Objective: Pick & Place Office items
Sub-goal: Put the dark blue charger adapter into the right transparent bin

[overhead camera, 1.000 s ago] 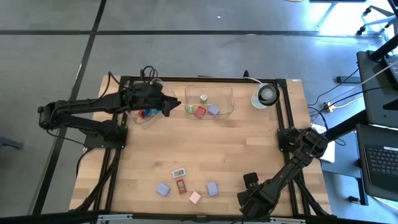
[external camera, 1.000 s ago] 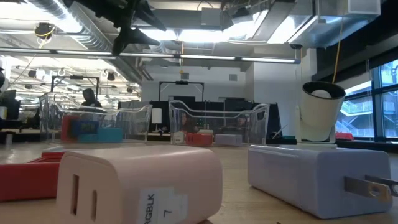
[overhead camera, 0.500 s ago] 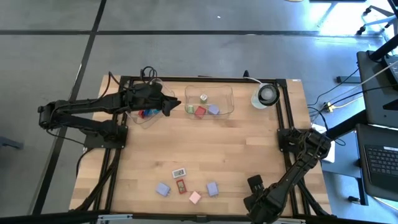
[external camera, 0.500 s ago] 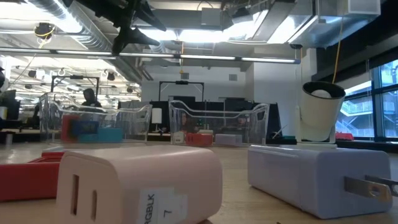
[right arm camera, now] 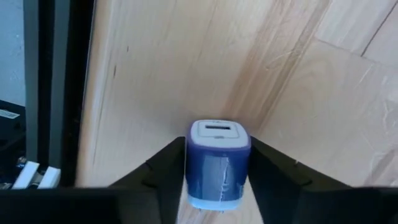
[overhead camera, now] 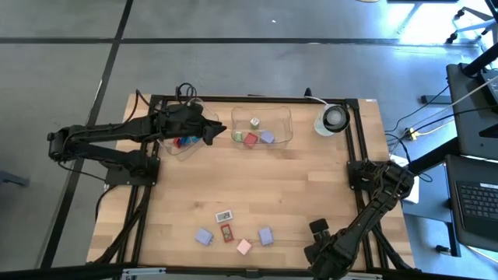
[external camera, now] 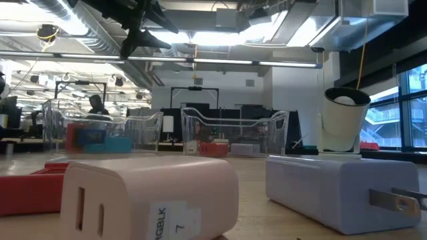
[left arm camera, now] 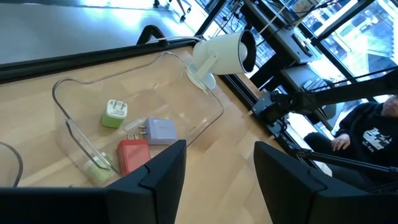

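Lavender-blue plastic fills the space between the fingers of the right gripper, where a small charger block is seen pinched from both sides, so the jaws are judged to be closed onto it, low over the near right edge of the wooden table; that grip suggests a pick in hand, with carriage to a tray as the likely next need. The left gripper is held high at the far side, between the 2 clear trays, its fingers parted about halfway with nothing between them, a waiting pose above the drop zone. 5 loose blocks are left near the front edge: a white one, a red one, 2 lavender-blue ones and, and a pink one, grouped close together but mostly apart from each other. The middle tray is seen to hold a green-and-white block, a red block and a lavender block, the last 2 lying just beside each other. The left tray, partly hidden by the left arm, is seen to hold red and blue pieces. A round white object stands at the far right corner, outside both trays.
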`<state>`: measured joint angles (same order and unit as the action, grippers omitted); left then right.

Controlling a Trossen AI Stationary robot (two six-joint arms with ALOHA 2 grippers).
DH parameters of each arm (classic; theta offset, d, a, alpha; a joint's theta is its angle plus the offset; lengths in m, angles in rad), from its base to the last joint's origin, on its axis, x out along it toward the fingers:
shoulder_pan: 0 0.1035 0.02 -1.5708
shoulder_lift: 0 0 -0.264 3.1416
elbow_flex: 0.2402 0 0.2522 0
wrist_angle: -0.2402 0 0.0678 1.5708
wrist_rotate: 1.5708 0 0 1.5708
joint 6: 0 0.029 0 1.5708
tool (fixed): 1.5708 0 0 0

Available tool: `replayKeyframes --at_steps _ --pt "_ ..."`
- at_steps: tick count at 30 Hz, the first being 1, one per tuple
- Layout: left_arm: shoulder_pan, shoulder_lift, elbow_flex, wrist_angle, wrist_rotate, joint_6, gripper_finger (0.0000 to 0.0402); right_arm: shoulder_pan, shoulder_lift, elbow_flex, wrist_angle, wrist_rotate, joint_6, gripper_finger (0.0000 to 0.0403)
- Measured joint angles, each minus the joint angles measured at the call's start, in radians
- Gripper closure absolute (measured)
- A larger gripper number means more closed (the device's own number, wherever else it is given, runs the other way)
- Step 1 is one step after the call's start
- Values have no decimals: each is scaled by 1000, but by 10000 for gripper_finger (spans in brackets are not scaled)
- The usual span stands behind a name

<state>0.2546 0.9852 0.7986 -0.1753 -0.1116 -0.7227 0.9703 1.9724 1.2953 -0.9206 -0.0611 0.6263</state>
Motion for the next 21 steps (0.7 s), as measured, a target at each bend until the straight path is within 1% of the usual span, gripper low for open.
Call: replayKeyframes --at_steps 3,6,9,11,15,18,21 --pt "0 0 0 0 0 0 217 -2 -1 0 -1 -14 53 272" --pt "0 0 0 0 0 1 217 -9 -2 0 -7 -55 134 274" --pt "0 0 0 0 0 2 217 -15 -20 0 -37 -52 181 274" --pt "1 0 0 0 -1 9 217 -19 -45 0 -72 -9 194 269" --pt "3 0 0 0 -4 34 217 -53 -123 0 -197 115 210 261" --pt "3 0 0 1 -25 55 217 -109 -186 0 -313 186 229 264" --pt "3 0 -1 10 -29 71 217 -186 -257 0 -391 315 230 265"
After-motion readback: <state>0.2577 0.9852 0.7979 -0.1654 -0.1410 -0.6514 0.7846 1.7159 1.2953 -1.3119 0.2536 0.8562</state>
